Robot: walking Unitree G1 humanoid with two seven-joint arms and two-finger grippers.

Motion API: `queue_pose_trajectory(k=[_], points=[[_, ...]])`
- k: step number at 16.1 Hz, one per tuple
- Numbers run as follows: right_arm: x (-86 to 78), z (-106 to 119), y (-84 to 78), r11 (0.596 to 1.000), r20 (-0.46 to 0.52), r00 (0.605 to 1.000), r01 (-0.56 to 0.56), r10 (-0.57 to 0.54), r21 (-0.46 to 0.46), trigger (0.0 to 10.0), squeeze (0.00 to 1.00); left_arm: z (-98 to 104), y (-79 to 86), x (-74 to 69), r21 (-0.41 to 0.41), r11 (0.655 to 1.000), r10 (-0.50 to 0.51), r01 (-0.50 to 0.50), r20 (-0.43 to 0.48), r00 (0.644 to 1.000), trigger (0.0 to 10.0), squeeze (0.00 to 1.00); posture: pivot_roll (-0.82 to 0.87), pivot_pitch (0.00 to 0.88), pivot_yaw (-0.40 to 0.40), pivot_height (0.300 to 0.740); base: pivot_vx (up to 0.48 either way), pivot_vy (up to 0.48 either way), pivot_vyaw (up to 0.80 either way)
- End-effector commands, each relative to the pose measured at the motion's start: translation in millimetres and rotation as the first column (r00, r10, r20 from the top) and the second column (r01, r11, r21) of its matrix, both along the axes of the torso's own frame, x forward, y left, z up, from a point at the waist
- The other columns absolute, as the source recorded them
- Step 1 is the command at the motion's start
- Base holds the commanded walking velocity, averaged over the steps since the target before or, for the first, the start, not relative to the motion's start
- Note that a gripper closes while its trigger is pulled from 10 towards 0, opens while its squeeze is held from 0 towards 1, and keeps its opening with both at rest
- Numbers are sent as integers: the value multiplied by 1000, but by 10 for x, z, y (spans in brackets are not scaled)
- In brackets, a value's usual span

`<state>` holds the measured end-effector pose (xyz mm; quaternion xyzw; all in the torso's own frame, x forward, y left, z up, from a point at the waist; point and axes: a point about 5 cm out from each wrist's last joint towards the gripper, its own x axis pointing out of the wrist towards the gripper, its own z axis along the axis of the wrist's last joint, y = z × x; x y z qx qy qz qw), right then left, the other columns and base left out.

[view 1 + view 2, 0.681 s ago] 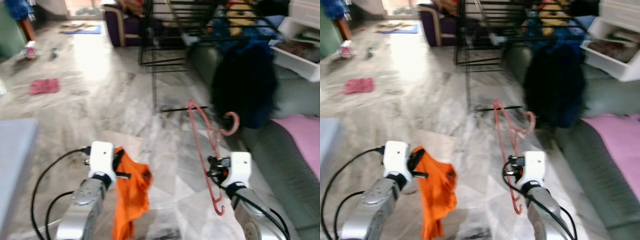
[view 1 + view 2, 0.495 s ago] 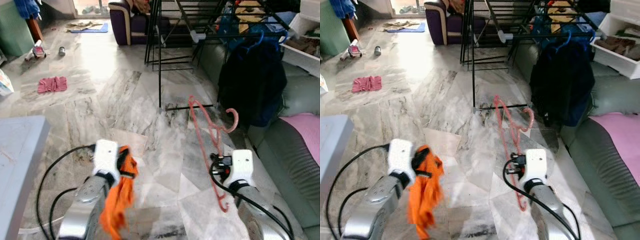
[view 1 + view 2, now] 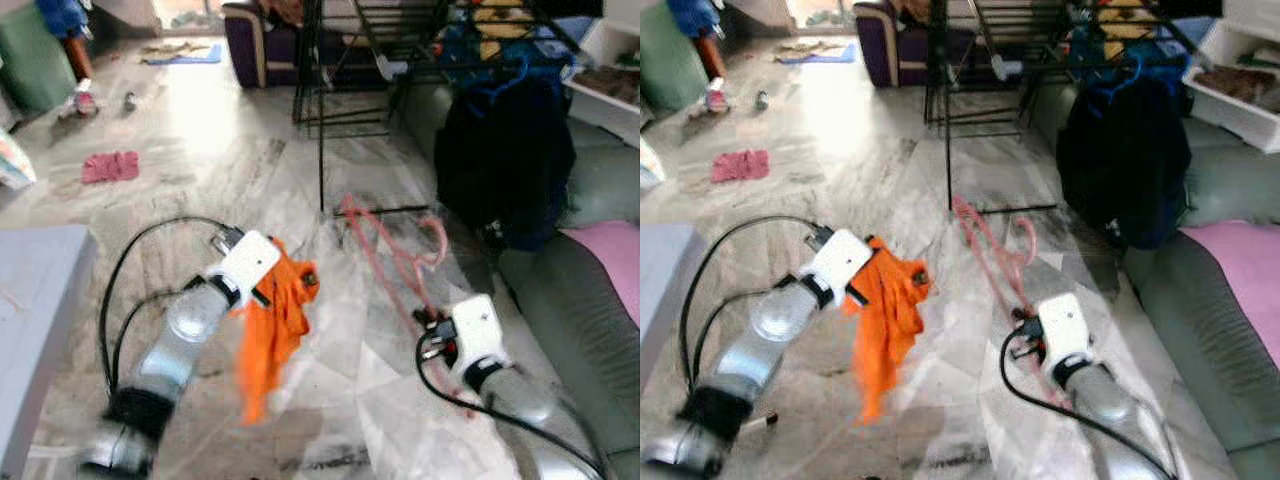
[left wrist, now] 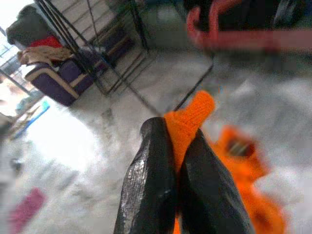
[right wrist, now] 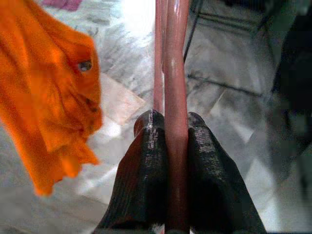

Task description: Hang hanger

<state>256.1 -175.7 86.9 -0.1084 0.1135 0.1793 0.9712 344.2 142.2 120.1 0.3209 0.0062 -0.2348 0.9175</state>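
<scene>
Two pairs of black fingers are each clamped on something. The left gripper [image 4: 178,161] pinches a fold of an orange cloth [image 3: 272,325], its fingers [image 4: 151,180] pressed together around the fabric; the rest of the cloth hangs below the raised left arm, its lower end smeared by blur. The right gripper [image 5: 176,141] is clenched around the shaft of a pink hanger [image 3: 395,255], whose bar runs between the fingers [image 5: 144,180] and out of the top of the right wrist view. In the eye views the hanger slants up and away to the left of the right wrist, and its hook [image 3: 436,236] curls over near a dark garment; the hanger's thin outline is soft and hard to follow, and its near end is hidden behind the wrist housing.

Beyond the hanger stands a black drying rack [image 3: 340,70], its top cut off by the frame. The dark blue garment [image 3: 503,160] hangs on its right side over a grey sofa [image 3: 590,290] with a pink cushion [image 3: 612,250]. On the marble floor [image 3: 200,150], far left, lies a pink rag [image 3: 110,166]. A grey bench [image 3: 35,320] is cut off at the near left.
</scene>
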Motion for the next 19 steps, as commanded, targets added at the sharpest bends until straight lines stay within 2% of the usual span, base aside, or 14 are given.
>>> queue_pose_trajectory(k=[1, 3, 4, 5, 7, 8, 9, 12, 13, 14, 15, 17, 19], points=[[-11, 116, 52, 996, 41, 995, -85, 86, -26, 10000, 0, 32, 15, 82, 45, 999, 1, -3, 37, 999, 10000, 0, 10, 68, -46, 740, 0, 0, 0], [3, 194, 2, 993, 57, 992, -113, 115, -46, 10000, 0, 114, 24, 179, 72, 997, 10, -15, 61, 998, 10000, 0, -3, 67, -36, 740, 0, 0, 0], [63, 245, -89, 996, 87, 994, -54, 60, -66, 10000, 0, 150, 43, 234, 124, 992, 17, -25, 64, 998, 10000, 0, -9, 65, -27, 740, 0, 0, 0], [87, 252, -122, 999, 84, 996, -28, 30, -30, 10000, 0, 184, 84, 272, 145, 988, 44, -55, 78, 996, 10000, 0, -6, 63, -26, 740, 0, 0, 0], [53, 275, -38, 994, 82, 990, -112, 113, -15, 10000, 0, 208, 171, 331, 161, 982, 84, -103, 117, 990, 10000, 0, -4, 62, -29, 740, 0, 0, 0], [53, 298, -30, 990, 87, 987, -135, 138, -43, 10000, 0, 219, 200, 347, 170, 977, 104, -128, 145, 984, 10000, 0, -1, 63, -33, 740, 0, 0, 0], [59, 313, -19, 988, 84, 985, -150, 152, -24, 10000, 0, 226, 227, 356, 184, 971, 125, -155, 168, 978, 10000, 0, 2, 63, -37, 740, 0, 0, 0], [54, 337, 33, 976, 64, 974, -218, 217, 10, 10000, 0, 211, 264, 357, 187, 966, 150, -180, 166, 975, 10000, 0, 5, 62, -41, 740, 0, 0, 0], [9, 346, 100, 943, 21, 943, -331, 331, 23, 10000, 0, 216, 296, 368, 186, 962, 166, -198, 172, 971, 10000, 0, 5, 60, -45, 740, 0, 0, 0], [-27, 335, 113, 922, -14, 922, -386, 386, 17, 10000, 0, 217, 312, 370, 184, 961, 173, -204, 171, 970, 10000, 0, 5, 59, -45, 740, 0, 0, 0], [-84, 317, 95, 884, -69, 883, -467, 465, -8, 10000, 0, 209, 329, 378, 178, 962, 181, -209, 159, 971, 10000, 0, 4, 58, -45, 740, 0, 0, 0], [-158, 231, -10, 848, -183, 839, -528, 513, -42, 10000, 0, 211, 320, 386, 180, 961, 179, -210, 174, 968, 10000, 0, 3, 58, -47, 740, 0, 0, 0], [-194, 192, -83, 832, -239, 818, -551, 524, -63, 10000, 0, 210, 315, 387, 176, 963, 175, -205, 173, 969, 10000, 0, -1, 57, -46, 740, 0, 0, 0]])
